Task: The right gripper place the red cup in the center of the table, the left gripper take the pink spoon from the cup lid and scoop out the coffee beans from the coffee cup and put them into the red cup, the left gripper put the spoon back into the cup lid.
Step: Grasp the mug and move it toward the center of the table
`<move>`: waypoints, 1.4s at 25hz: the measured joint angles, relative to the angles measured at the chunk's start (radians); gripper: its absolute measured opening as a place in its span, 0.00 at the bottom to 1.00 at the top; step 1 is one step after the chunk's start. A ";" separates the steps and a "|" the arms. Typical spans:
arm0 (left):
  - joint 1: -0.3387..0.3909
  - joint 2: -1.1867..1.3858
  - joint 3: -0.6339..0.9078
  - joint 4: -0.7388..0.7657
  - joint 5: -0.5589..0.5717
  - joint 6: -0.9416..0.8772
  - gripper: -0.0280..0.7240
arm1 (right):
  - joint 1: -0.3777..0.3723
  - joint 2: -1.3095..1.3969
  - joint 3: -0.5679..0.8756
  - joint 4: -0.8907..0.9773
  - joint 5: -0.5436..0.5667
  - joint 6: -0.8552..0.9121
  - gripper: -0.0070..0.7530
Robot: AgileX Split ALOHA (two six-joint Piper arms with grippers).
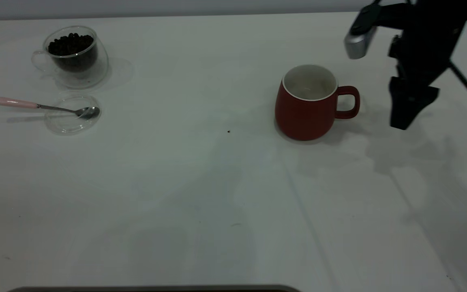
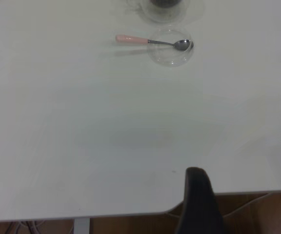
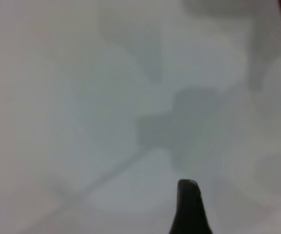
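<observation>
— While the right gripper (image 1: 403, 121) hangs just beside the red cup's (image 1: 307, 106) handle, touching nothing, are its jaws apart?
— Cannot tell; same for the left gripper (image 2: 199, 204), at the table (image 1: 201, 194) edge.
— Left of the cup?
— Well apart: spoon (image 1: 43, 106), bowl in the lid (image 1: 72, 114); behind it, the coffee cup (image 1: 75, 56) with beans (image 1: 70, 44).
</observation>
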 joint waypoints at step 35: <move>0.000 0.000 0.000 0.000 0.000 0.000 0.76 | 0.387 0.015 -0.005 0.254 -0.545 -0.035 0.78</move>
